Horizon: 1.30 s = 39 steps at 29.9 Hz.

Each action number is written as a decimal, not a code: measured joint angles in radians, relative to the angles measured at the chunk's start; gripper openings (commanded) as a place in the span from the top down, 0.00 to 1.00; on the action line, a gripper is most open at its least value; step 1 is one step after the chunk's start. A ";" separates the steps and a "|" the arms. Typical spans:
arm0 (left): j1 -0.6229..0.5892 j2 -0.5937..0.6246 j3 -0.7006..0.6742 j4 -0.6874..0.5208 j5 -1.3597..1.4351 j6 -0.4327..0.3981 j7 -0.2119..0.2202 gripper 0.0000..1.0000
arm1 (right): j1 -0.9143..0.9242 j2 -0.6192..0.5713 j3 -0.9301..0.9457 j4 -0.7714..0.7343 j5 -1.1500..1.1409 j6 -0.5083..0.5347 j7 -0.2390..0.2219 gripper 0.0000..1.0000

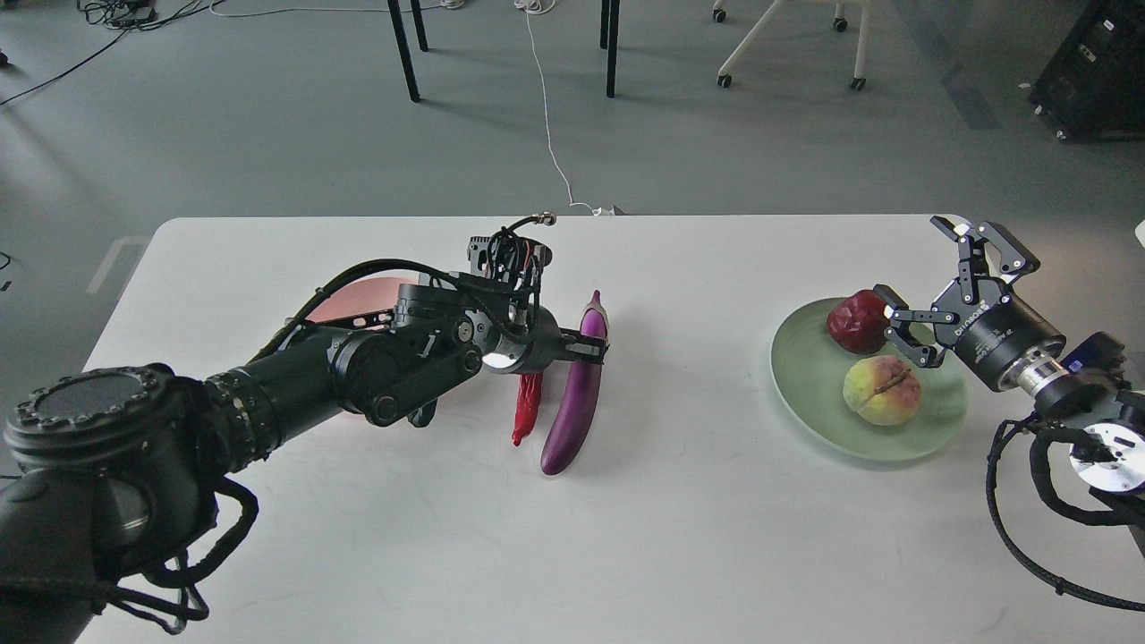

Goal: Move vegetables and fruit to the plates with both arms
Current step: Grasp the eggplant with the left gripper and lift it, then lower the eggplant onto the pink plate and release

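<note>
Left gripper [586, 346] is closed around eggplant [577, 402]; chili [528, 407] lies beside. Right gripper [930, 291] is spread wide beside pomegranate [854, 320] and peach [881, 390] on green plate [805, 394].

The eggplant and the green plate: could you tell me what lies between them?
Only bare white table lies between the eggplant and the green plate, as the head view shows.

A lab or office workspace: a plain white surface [358, 537] stands on grey carpet [268, 134] strewn with loose cables [547, 116], with black furniture legs [404, 54], a white castered chair base [787, 45] and black wheeled equipment [1091, 72] behind.
</note>
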 measured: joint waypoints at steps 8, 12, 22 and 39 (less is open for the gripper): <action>-0.092 0.020 0.005 -0.100 -0.312 0.038 0.047 0.90 | 0.000 0.001 -0.001 -0.001 -0.002 0.000 0.000 0.04; -0.124 0.166 0.015 -0.169 -0.242 -0.020 0.012 0.90 | 0.001 0.003 -0.002 -0.001 -0.003 0.000 0.000 0.03; -0.086 0.498 0.068 -0.173 0.263 -0.039 -0.288 0.87 | 0.003 0.008 -0.002 0.000 -0.007 0.000 0.000 0.03; -0.022 0.552 0.108 -0.149 0.291 -0.039 -0.342 0.09 | 0.003 0.003 -0.002 0.006 -0.008 0.000 0.000 0.03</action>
